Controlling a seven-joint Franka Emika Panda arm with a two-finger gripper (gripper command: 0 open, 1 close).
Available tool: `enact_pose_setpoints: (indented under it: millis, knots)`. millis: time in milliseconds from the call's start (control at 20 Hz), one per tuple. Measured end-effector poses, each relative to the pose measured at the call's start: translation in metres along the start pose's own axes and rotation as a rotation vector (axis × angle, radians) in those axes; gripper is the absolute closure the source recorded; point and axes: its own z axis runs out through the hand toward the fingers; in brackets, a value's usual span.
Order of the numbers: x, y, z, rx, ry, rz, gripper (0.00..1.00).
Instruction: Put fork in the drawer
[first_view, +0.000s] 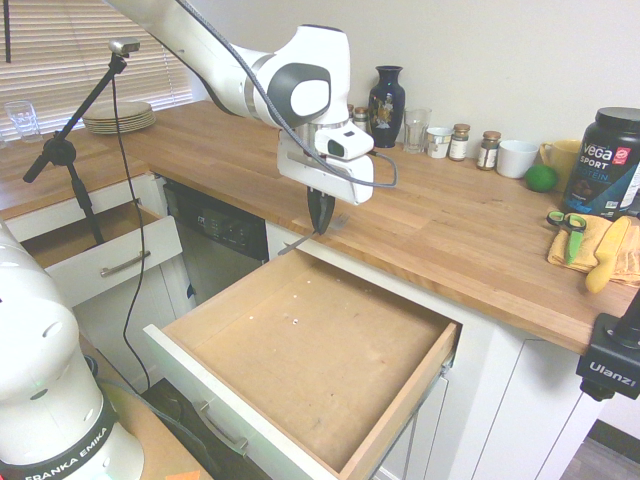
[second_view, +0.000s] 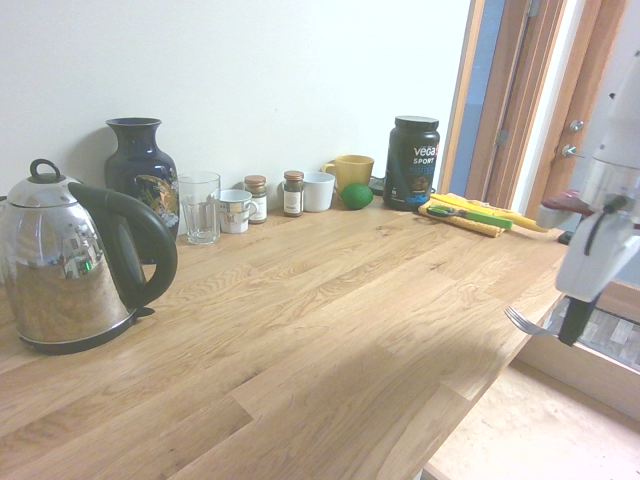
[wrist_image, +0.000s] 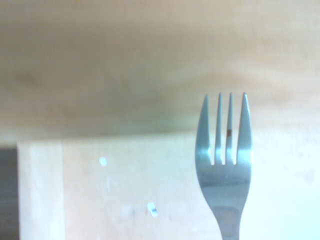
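Observation:
My gripper (first_view: 322, 226) is shut on the fork (first_view: 298, 243), a slim silver piece held about level, its handle poking out toward the left. It hangs at the counter's front edge, over the back of the large open drawer (first_view: 300, 345) with the bare wood bottom. From the other side, the gripper (second_view: 571, 331) is at the far right with the fork's tines (second_view: 522, 320) pointing in over the counter edge, and the drawer (second_view: 520, 435) lies below. The wrist view shows the fork (wrist_image: 223, 155) over the counter edge and the drawer bottom (wrist_image: 115, 195).
A smaller white-fronted drawer (first_view: 110, 255) stands open at the left, beside a black dishwasher (first_view: 215, 240). Along the wall are a kettle (second_view: 70, 260), vase (second_view: 140, 170), glass (second_view: 200, 207), jars, mugs, a lime and a black tub (first_view: 608, 160). Green-handled scissors (first_view: 566, 224) lie on a yellow cloth.

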Motion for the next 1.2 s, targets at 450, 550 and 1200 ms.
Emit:
enact_pose_setpoints:
  millis: [450, 550, 1200]
  knots:
    - [-0.001, 0.03, 0.054, -0.021, -0.017, 0.023, 1.0]
    - [0.001, 0.031, 0.073, -0.033, -0.026, 0.027, 1.0]
    - [0.022, 0.036, 0.196, -0.117, -0.073, 0.045, 1.0]
